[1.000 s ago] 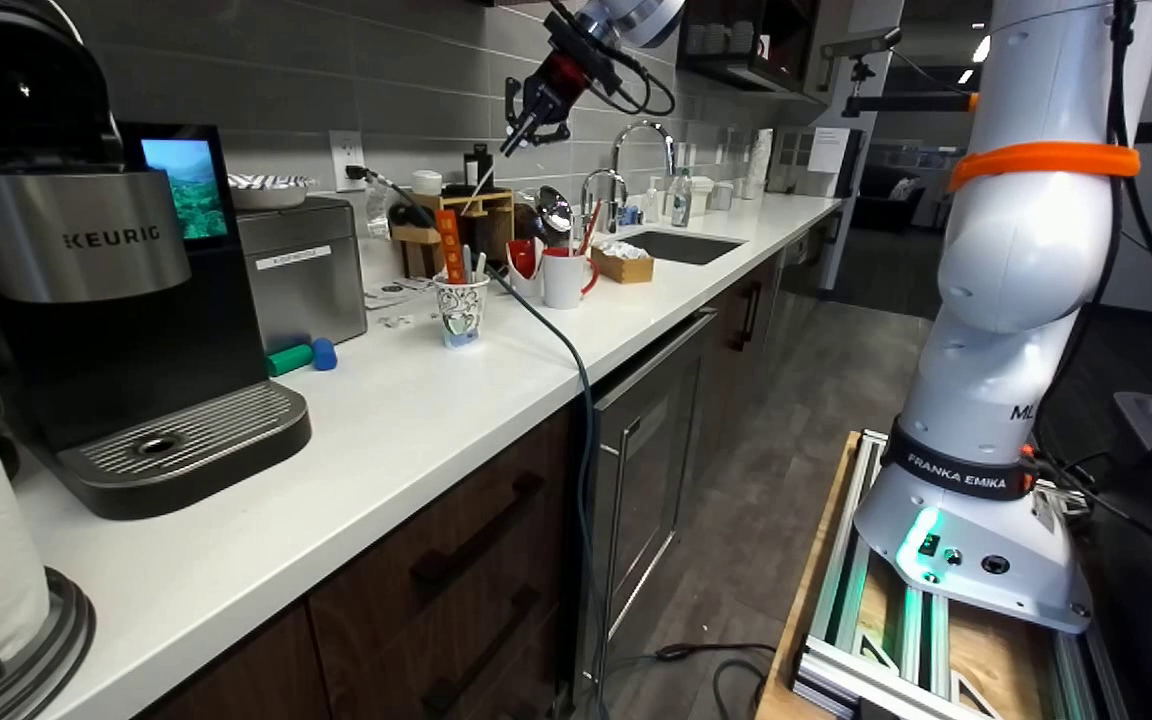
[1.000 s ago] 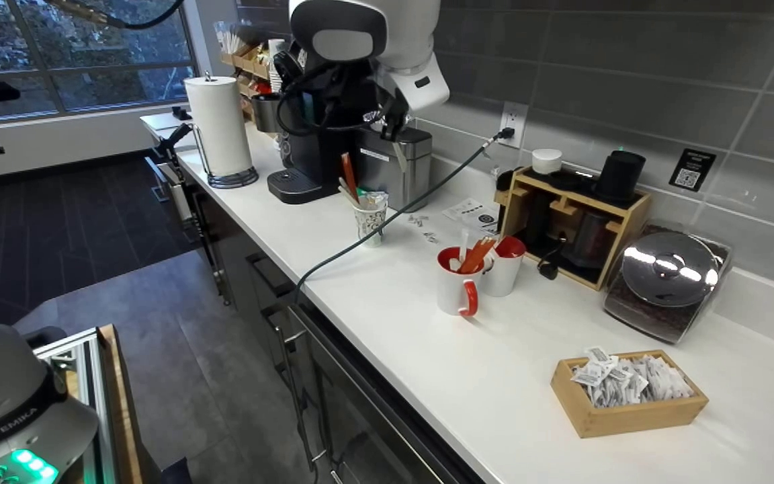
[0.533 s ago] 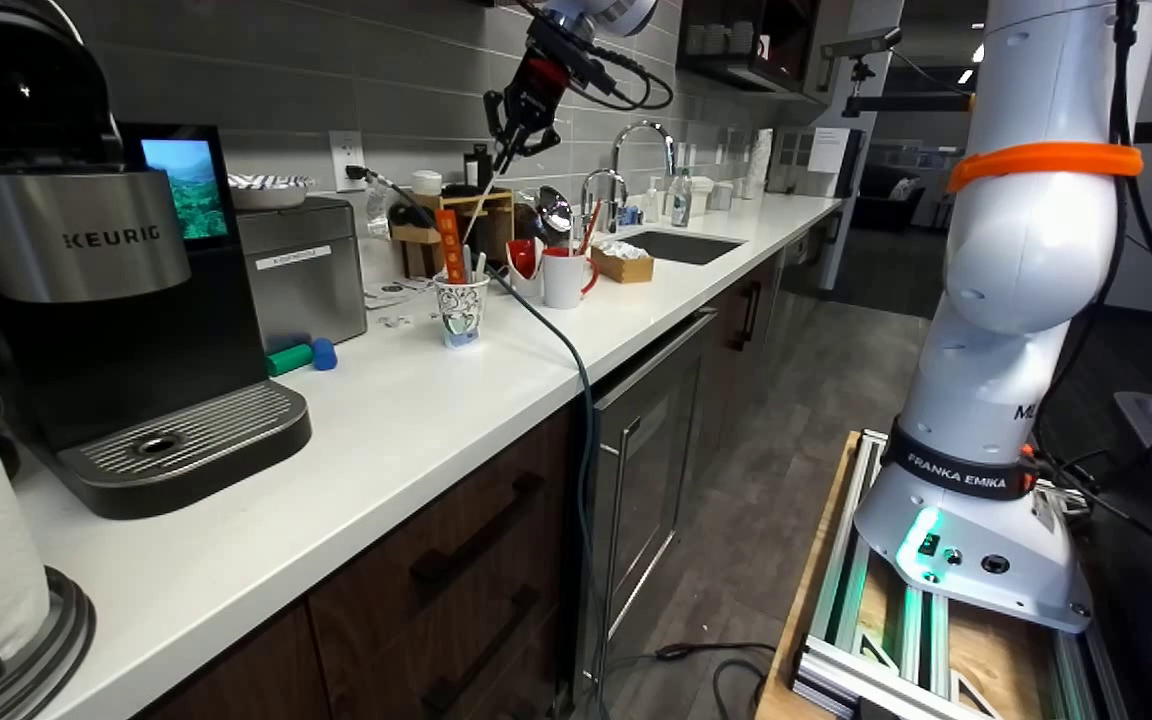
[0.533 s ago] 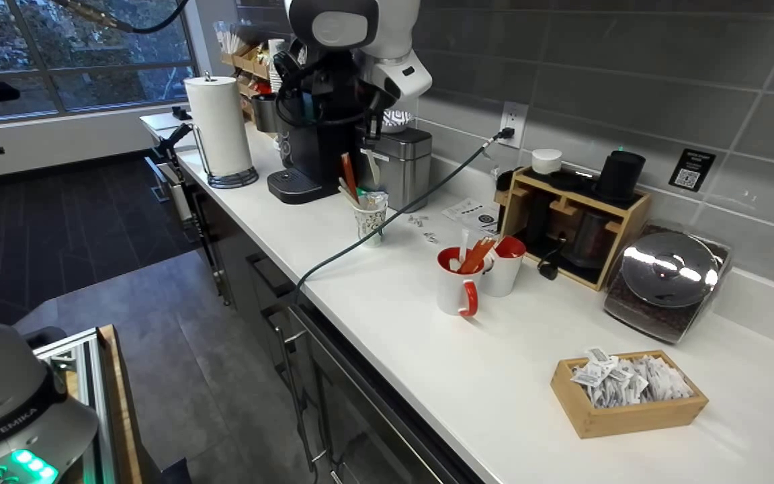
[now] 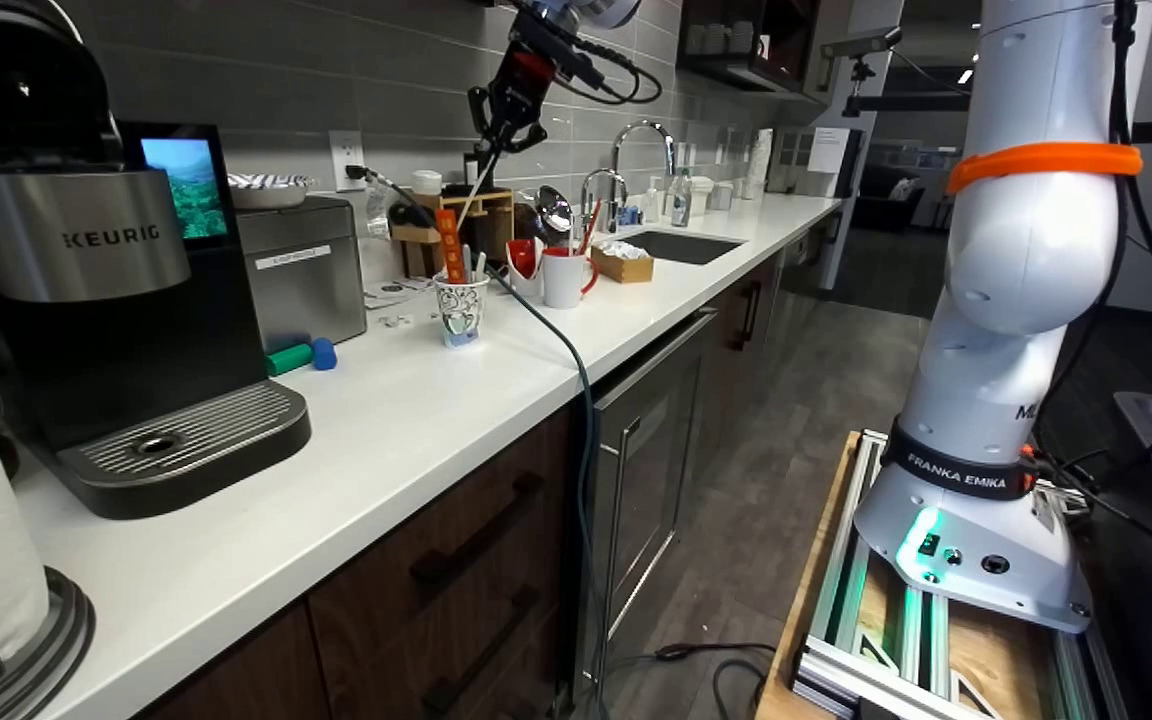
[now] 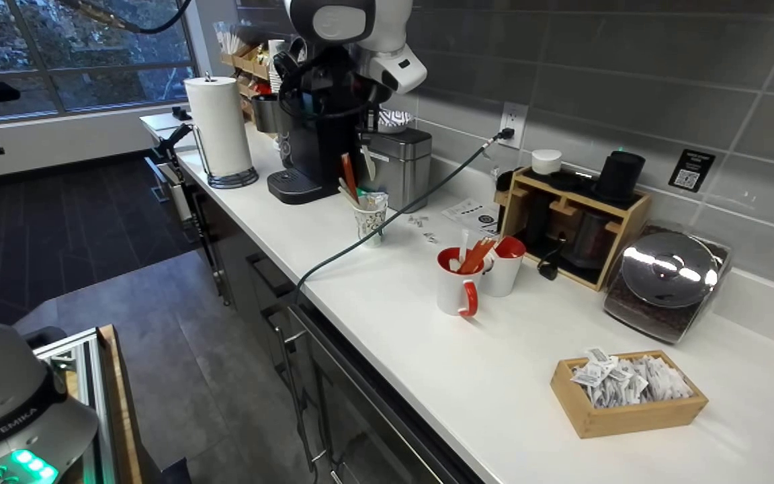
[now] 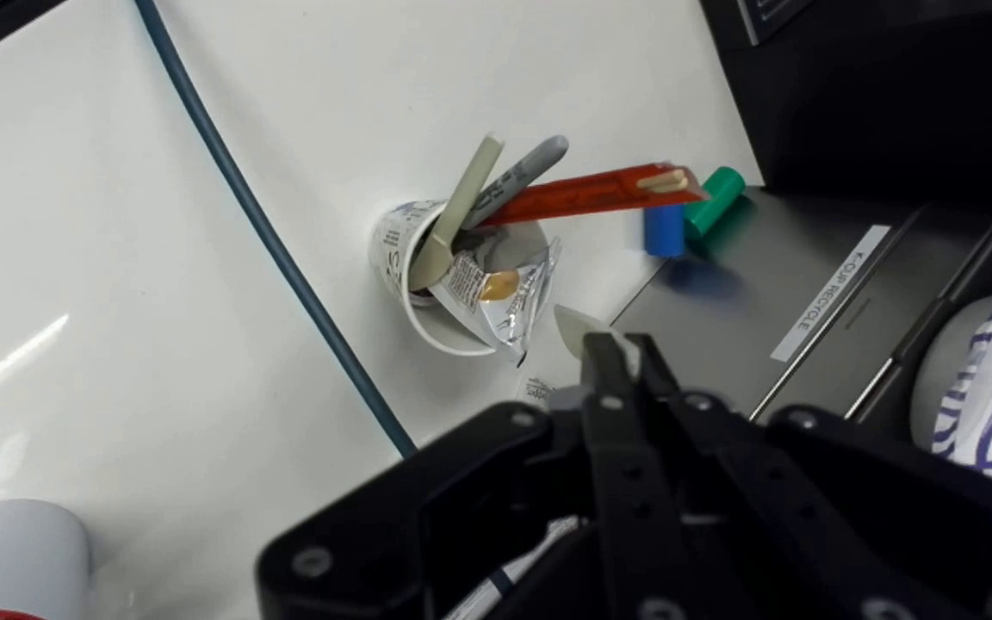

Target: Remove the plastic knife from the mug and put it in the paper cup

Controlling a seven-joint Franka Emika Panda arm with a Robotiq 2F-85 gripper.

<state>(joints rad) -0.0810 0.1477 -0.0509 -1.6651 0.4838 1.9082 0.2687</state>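
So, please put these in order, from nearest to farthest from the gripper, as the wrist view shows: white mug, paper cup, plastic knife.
1. Plastic knife: held in the gripper, its tip showing.
2. Paper cup: left of the knife in the picture.
3. White mug: in the lower-left corner, partly cut off.

The white counter [image 6: 394, 302] carries a paper cup [image 5: 461, 312] and two mugs [image 6: 455, 292]

Count: two mugs [image 6: 454, 296], one patterned cup [image 5: 460, 308], one claw [image 7: 628, 353], one held knife [image 7: 578, 325], one Keurig [image 5: 96, 265], one packet box [image 6: 635, 420].
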